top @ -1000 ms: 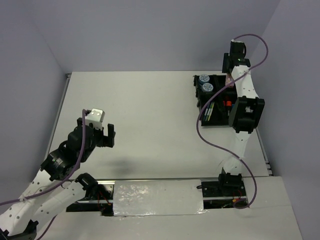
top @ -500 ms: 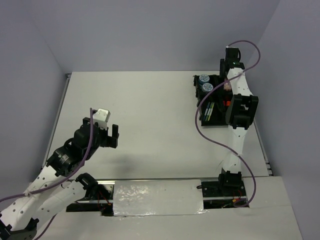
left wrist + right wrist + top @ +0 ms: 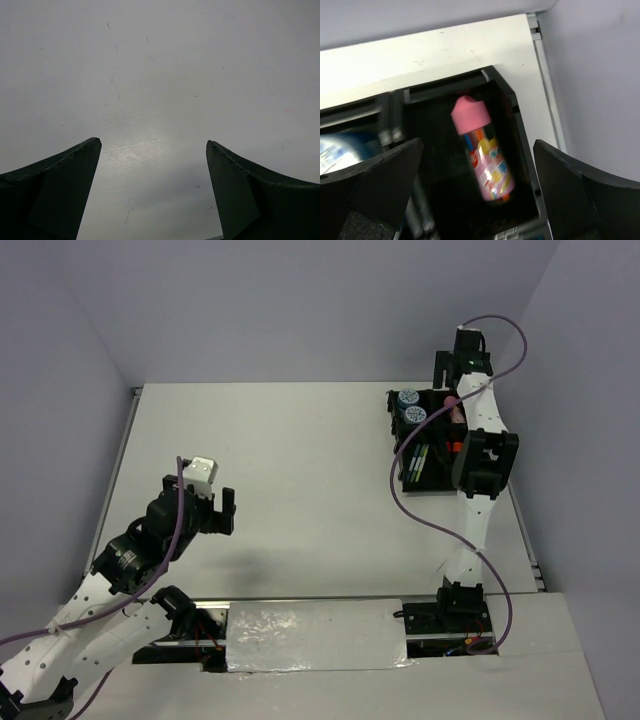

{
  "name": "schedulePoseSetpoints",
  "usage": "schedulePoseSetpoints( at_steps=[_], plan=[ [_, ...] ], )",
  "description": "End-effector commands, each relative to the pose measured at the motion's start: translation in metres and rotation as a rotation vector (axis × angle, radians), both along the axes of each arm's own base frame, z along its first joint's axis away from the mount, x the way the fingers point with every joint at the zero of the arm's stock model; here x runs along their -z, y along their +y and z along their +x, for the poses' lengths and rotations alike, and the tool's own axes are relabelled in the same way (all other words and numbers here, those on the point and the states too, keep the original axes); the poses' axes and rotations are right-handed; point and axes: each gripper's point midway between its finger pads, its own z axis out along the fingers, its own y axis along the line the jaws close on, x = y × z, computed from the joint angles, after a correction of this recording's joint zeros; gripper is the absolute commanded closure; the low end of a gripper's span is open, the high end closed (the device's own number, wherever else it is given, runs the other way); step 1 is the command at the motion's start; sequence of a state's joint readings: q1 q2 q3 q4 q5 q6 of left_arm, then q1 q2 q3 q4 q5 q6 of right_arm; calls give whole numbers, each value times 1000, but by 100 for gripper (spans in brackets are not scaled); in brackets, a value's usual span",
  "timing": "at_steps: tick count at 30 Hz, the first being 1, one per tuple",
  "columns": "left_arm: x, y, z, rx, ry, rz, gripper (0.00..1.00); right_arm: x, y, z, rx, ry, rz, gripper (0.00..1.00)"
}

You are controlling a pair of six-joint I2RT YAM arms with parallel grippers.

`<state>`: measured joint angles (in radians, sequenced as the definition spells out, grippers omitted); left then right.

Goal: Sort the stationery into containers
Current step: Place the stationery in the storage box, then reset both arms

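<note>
The black organiser tray [image 3: 400, 455] sits at the table's far right. Two blue-white tubs [image 3: 410, 406] fill its far-left compartment, thin pale pens [image 3: 418, 464] lie in a near one, and an orange-capped highlighter [image 3: 453, 447] shows beside the arm. The pink bottle [image 3: 482, 152] lies loose in the far-right compartment [image 3: 520, 130]; it also shows in the top view [image 3: 455, 410]. My right gripper [image 3: 477, 145] hovers open above the bottle, touching nothing. My left gripper [image 3: 212, 508] is open and empty over bare table at the left; in its wrist view [image 3: 152, 145] only table shows.
The table's right edge [image 3: 547, 90] and the side wall run close beside the tray. A purple cable [image 3: 400, 502] loops from the right arm over the table near the tray's left side.
The right arm has shifted slightly and is still moving. The left gripper has shifted slightly to the right. The bottle was in the right gripper before and now lies in the tray.
</note>
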<state>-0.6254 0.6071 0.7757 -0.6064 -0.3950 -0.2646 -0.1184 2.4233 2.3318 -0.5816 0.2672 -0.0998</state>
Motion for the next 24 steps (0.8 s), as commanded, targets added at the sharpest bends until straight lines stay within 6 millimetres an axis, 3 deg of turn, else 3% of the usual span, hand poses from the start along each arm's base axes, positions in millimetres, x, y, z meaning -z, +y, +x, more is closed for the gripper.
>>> schedulePoseSetpoints(
  at_steps=[1,2,3,4,5,6,7,8,9,10,11,12,13,15,17,18,21,24],
  plan=[
    [-9,13,9,-101,-42,10,1,-153,18,-20,-22,-274,63,0],
    [-12,18,11,-144,-47,2,1,-167,28,-29,-38,-293,98,0],
    [-12,22,14,-187,-47,11,1,-160,44,-39,-68,-267,162,0],
    [-15,28,18,-233,-55,16,1,-204,62,-65,-106,-334,175,0],
    [-33,41,20,-327,-90,3,1,-212,75,-80,-121,-351,203,0],
    [-39,43,24,-360,-92,9,1,-184,85,-99,-132,-283,234,0],
    [-50,46,26,-386,-108,0,1,-197,103,-113,-190,-323,277,0],
    [-75,48,29,-409,-153,-31,1,-236,117,-151,-226,-406,279,0],
    [-85,47,33,-414,-170,-41,1,-215,127,-171,-248,-359,309,0],
    [-96,47,36,-420,-189,-54,1,-221,135,-191,-264,-374,332,0],
    [-115,47,37,-415,-220,-79,1,-249,148,-229,-312,-447,336,0],
    [-128,50,41,-428,-236,-87,1,-232,154,-247,-320,-417,361,0],
    [-133,49,44,-421,-240,-99,1,-257,160,-284,-362,-498,367,0],
    [-132,48,48,-402,-194,-128,1,-248,167,-315,-389,-501,400,0],
    [-146,45,45,-381,-200,-191,1,-255,173,-348,-406,-550,438,0],
    [-154,48,41,-377,-225,-223,1,-261,179,-378,-446,-601,460,0],
    [-159,63,30,-415,-250,-203,1,-259,178,-424,-452,-627,481,0],
    [-152,77,16,-439,-242,-133,1,-245,175,-456,-462,-604,460,0]
  ],
)
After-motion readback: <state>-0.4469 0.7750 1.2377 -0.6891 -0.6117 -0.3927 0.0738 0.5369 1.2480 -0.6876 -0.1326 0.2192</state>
